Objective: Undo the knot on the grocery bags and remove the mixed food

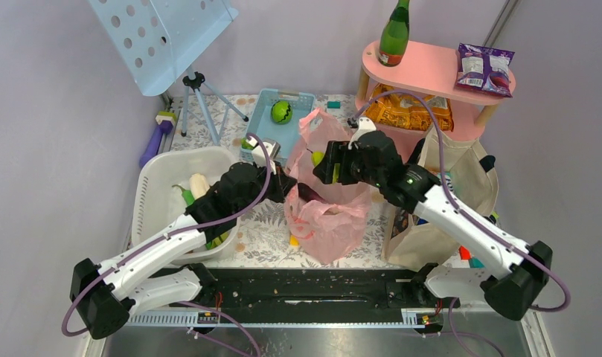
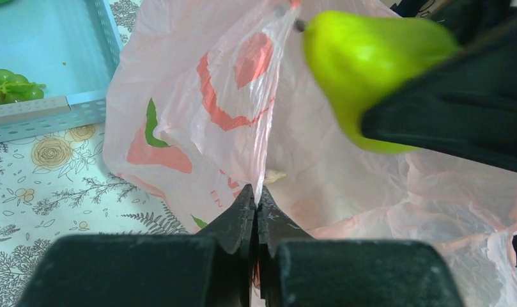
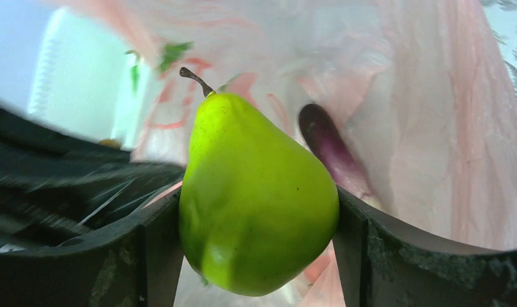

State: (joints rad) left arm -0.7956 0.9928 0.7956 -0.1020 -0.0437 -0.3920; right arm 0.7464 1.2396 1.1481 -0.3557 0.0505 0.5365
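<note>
my right claw (image 3: pixel 259 230) was clamped on the pear (image 2: pixel 364 64), one finger pressed to each side of the fruit's wide belly, right at the mouth of the pink bag (image 2: pixel 198 109). my left claw (image 2: pixel 257 214) was closed tight on a fold of that bag's thin film, just below the pear. deeper inside the bag lay the aubergine (image 3: pixel 329 147). the canvas tote (image 1: pixel 461 178) stood just beside the bag. i judged that the smooth, rounded pear could squirt out of my grip and drop back into the bag. a hard pull could also tear the pinched film or drag the bag over.
</note>
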